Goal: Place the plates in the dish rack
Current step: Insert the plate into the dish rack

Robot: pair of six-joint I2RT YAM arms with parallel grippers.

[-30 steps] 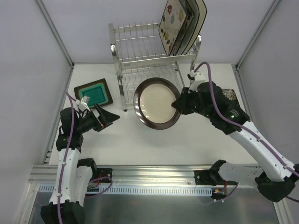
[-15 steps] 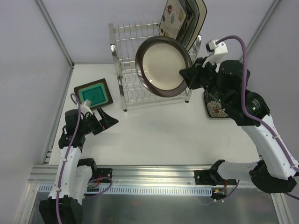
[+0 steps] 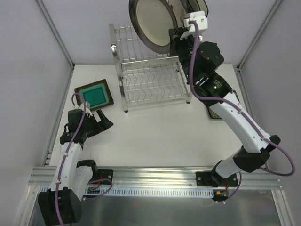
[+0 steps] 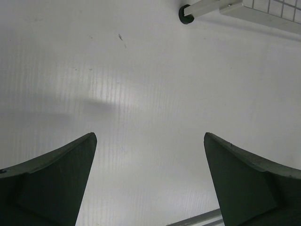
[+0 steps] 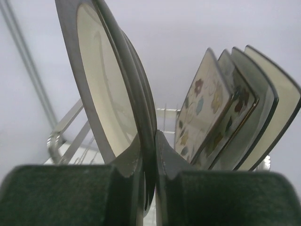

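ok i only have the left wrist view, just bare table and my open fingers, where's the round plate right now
observer: the right gripper is shut on the rim of the round plate, holding it on edge up at the dish rack top tier
operator: any plates racked already
observer: yes, the right wrist view shows square plates standing on edge right beside it
operator: anything near my arm
observer: a black and teal plate lies flat on the table, just beyond the left gripper
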